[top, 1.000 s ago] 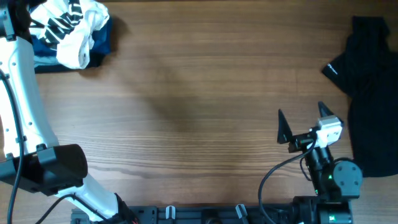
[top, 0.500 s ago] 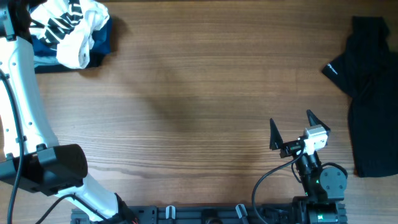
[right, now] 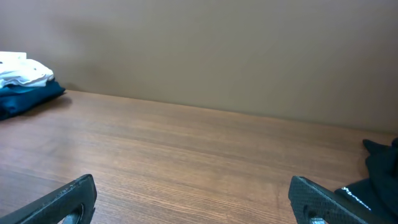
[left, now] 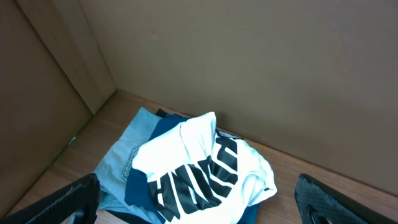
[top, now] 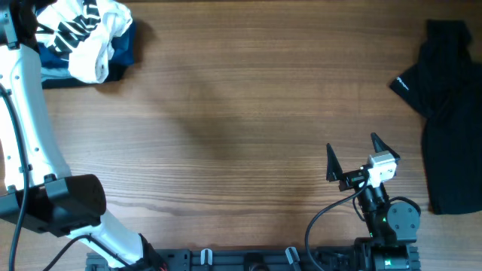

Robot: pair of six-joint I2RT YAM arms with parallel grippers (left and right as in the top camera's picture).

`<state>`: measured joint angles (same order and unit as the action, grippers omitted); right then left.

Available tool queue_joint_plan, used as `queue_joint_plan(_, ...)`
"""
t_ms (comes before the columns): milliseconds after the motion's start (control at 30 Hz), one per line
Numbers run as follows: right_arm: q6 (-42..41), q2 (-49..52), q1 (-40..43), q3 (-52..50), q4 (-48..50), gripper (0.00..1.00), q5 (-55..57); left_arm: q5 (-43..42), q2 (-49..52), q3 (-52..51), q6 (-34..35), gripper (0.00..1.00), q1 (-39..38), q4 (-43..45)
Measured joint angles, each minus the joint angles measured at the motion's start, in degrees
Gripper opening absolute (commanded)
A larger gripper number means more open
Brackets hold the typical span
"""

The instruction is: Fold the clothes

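Observation:
The clothes lie in two places. A crumpled white shirt with bold black print (top: 86, 34) (left: 205, 168) sits in the far left corner, on top of blue garments. A black garment with a small white logo (top: 448, 113) (right: 380, 167) lies spread along the right edge. My left gripper (left: 198, 208) hangs open above the white shirt, its fingers (left: 62, 200) wide on either side of it and touching nothing. My right gripper (top: 352, 156) (right: 196, 205) stands open over bare wood near the front right, left of the black garment and apart from it.
Under the white shirt lie a dark blue garment (left: 140, 186) and a light blue denim piece (left: 115, 162). Brown walls close the far side and the left corner. The white left arm (top: 26, 113) runs along the left edge of the wooden table (top: 226, 113).
The right gripper pulled back toward the front edge and a little left, then stayed still. The left arm and the clothes have not moved.

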<state>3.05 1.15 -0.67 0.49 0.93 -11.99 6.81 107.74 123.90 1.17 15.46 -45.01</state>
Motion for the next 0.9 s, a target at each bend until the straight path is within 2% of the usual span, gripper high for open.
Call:
queue_joint_plan(600, 0.0, 0.0, 0.0, 0.0, 0.0, 1.00, 0.0, 0.0, 0.0, 0.0, 0.0, 1.00, 0.0, 0.0)
queue_joint_plan(667, 0.0, 0.0, 0.0, 0.0, 0.0, 1.00, 0.0, 0.0, -0.4, 0.0, 0.0, 1.00, 0.0, -2.5)
queue_joint_plan(767, 0.0, -0.1, 0.0, 0.0, 0.0, 1.00, 0.0, -1.0, -3.3, -1.0, 0.1, 1.00, -0.6, -8.3)
queue_joint_plan(900, 0.0, -0.2, 0.0, 0.0, 0.0, 1.00, 0.0, -3.5, -12.6, -8.1, 3.4, 1.00, -2.3, -6.0)
